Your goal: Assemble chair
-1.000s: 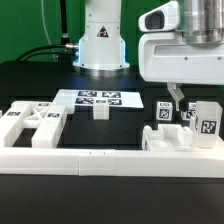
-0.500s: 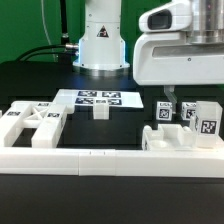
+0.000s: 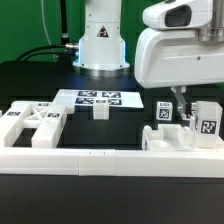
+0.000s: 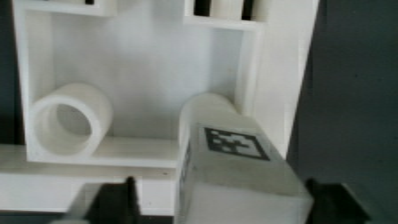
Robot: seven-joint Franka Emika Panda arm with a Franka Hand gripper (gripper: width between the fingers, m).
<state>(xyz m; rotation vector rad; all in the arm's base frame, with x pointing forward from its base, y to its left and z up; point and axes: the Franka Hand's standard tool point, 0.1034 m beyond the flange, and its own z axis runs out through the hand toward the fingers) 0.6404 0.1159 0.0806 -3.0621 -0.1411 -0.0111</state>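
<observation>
The chair is in loose white tagged parts. Three short posts stand at the exterior view's right: one (image 3: 160, 114), a middle one (image 3: 184, 116) and a taller one (image 3: 207, 118). My gripper (image 3: 178, 103) is down over the taller post. In the wrist view that post (image 4: 231, 150), with a tag on its side, stands between the dark fingers (image 4: 114, 203) of the gripper (image 4: 222, 203). A gap shows on one side and the other finger is close against the post, so the jaws are open. A framed panel (image 4: 143, 60) with a round socket (image 4: 68, 122) lies right behind it.
Two framed panels (image 3: 30, 124) lie at the exterior view's left, and a small block (image 3: 100, 111) stands in the middle. The marker board (image 3: 100, 98) lies behind it. A low white rail (image 3: 90, 160) runs along the front. Another panel (image 3: 175, 141) lies in front of the posts.
The gripper has stayed at the same height over the taller post, and its jaws have drawn in from full width to straddle it. The parts have not moved.
</observation>
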